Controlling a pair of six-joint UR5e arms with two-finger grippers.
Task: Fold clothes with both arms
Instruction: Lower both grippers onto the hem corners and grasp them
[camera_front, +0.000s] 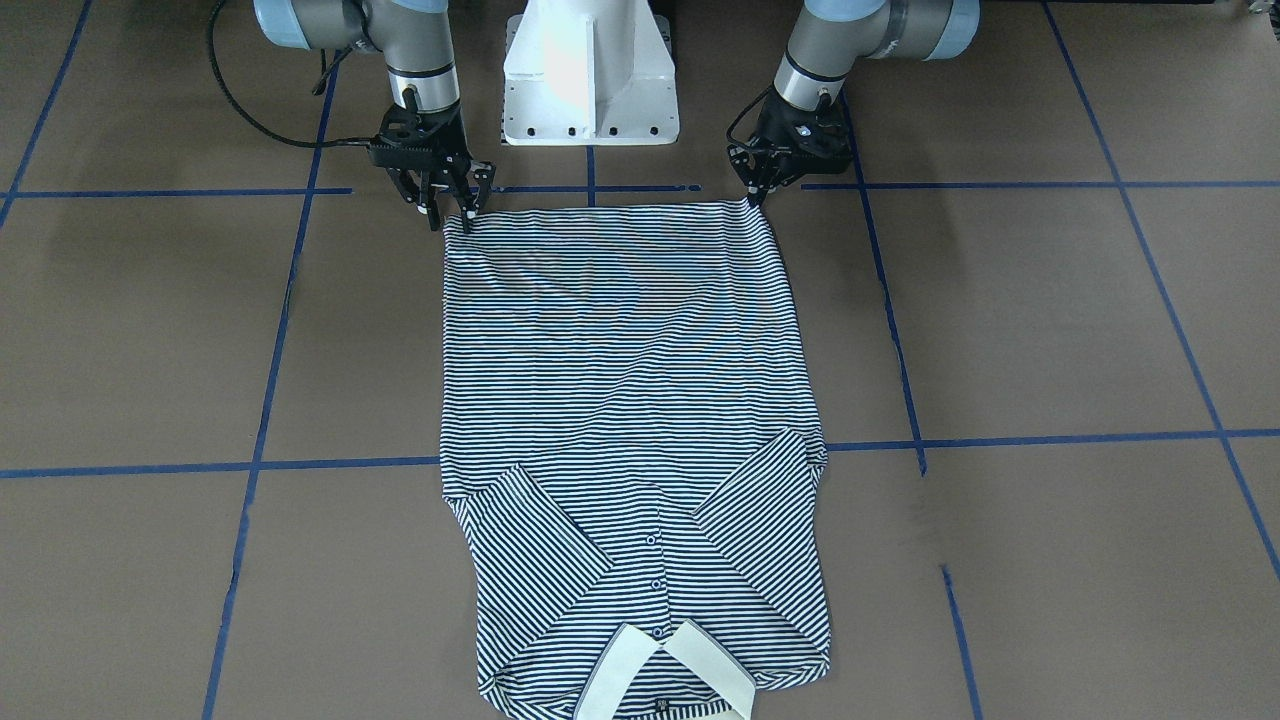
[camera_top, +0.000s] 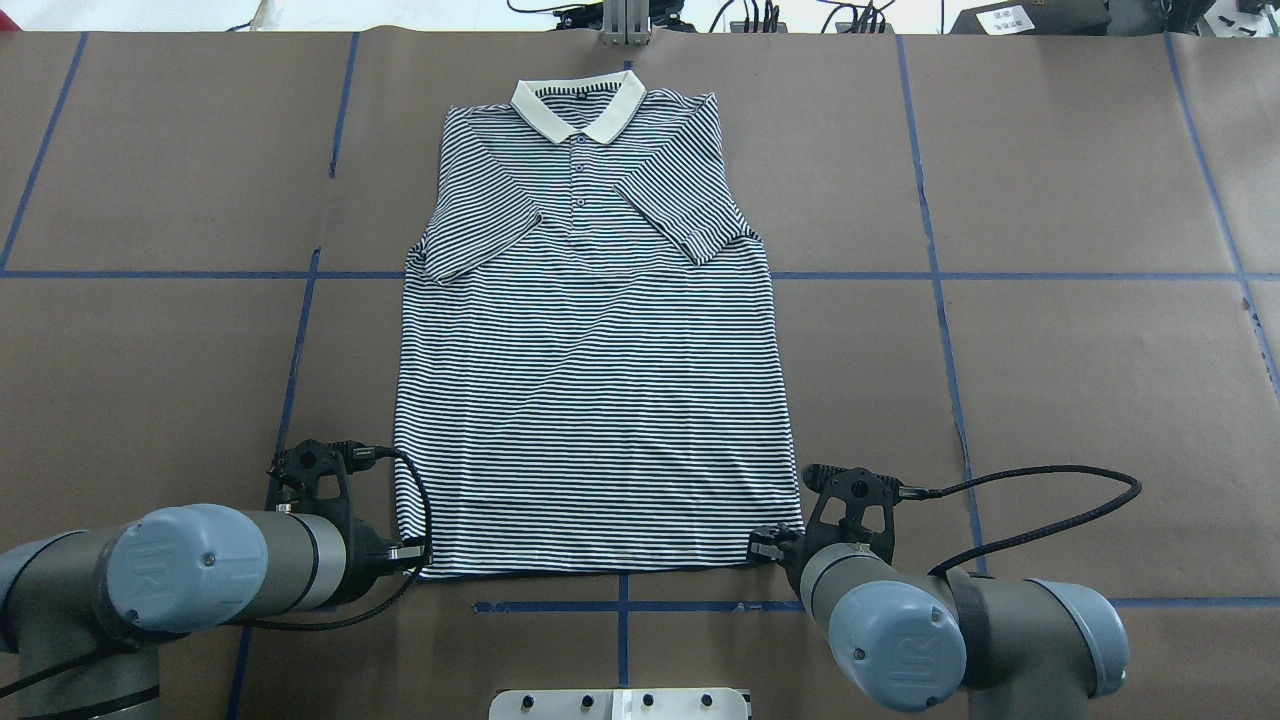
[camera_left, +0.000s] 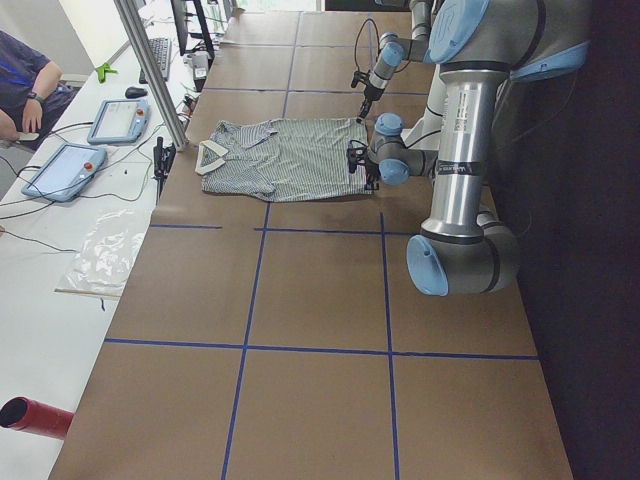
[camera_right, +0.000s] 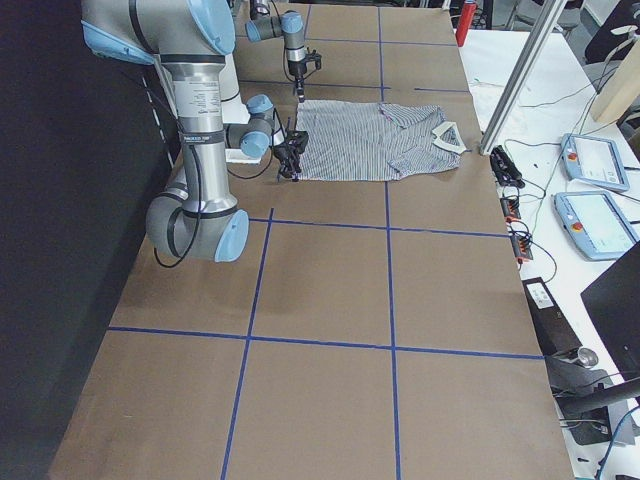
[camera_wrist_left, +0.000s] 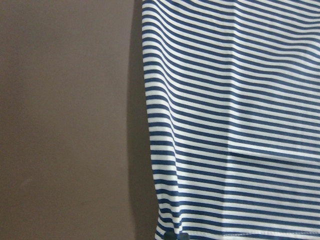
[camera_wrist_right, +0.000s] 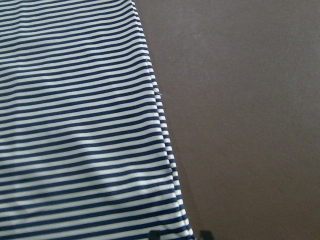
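The striped polo shirt (camera_top: 590, 400) lies flat and face up on the brown table, collar (camera_top: 578, 105) at the far side, both sleeves folded in over the chest. Its hem is toward me. My left gripper (camera_top: 408, 553) is down at the hem's left corner; in the left wrist view its tips (camera_wrist_left: 176, 236) sit close together on the fabric. My right gripper (camera_top: 765, 545) is at the hem's right corner; in the right wrist view its tips (camera_wrist_right: 178, 234) stand apart on either side of the shirt's edge. Both also show in the front view, the left gripper (camera_front: 755, 197) and the right gripper (camera_front: 452, 218).
The white pedestal base (camera_front: 590, 80) stands between the arms, just behind the hem. Blue tape lines (camera_top: 620, 275) grid the table. Beyond the far edge are a metal post (camera_left: 150, 70), tablets (camera_left: 60, 165) and cables on a bench.
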